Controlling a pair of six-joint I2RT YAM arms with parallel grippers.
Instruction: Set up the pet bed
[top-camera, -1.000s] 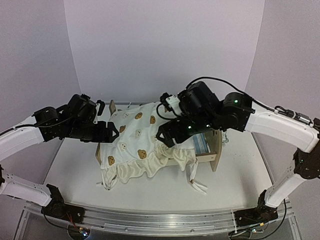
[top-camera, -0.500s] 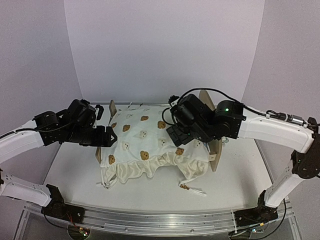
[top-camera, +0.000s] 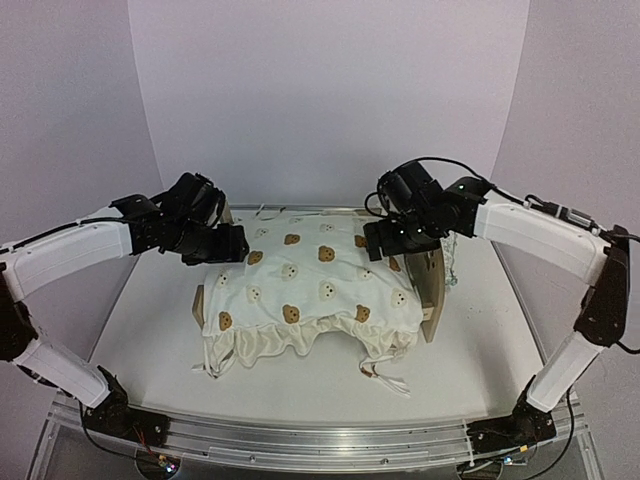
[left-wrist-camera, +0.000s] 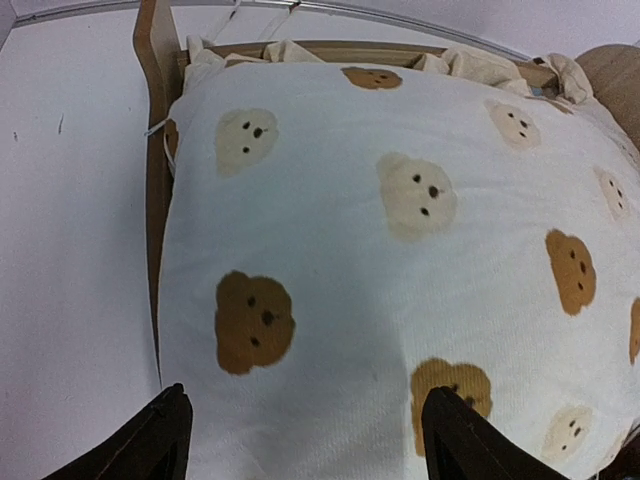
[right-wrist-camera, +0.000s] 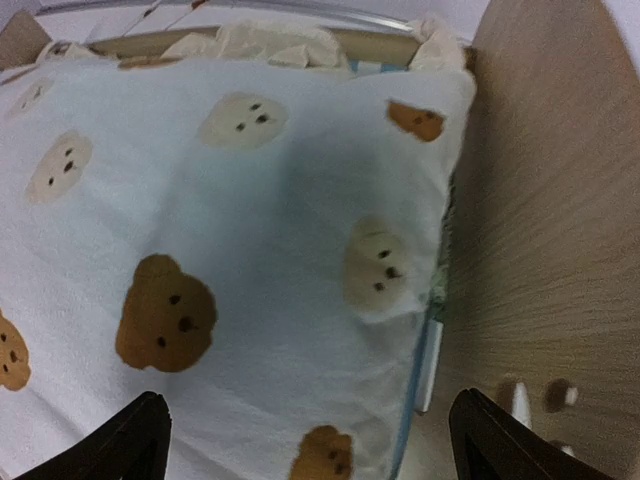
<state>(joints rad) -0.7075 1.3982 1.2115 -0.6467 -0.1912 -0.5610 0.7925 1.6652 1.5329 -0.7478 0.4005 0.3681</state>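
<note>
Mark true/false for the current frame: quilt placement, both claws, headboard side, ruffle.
1. The quilt lies spread over the pet bed. True.
2. The left claw is clamped on the quilt. False: it is open above the quilt, with nothing gripped.
3. The right claw is open and holds nothing. True.
4. The headboard stands at the left arm's end of the bed. False: it is at the right arm's end.
5. The ruffled edge hangs over the far side, away from the arm bases. False: it hangs over the near side.
</note>
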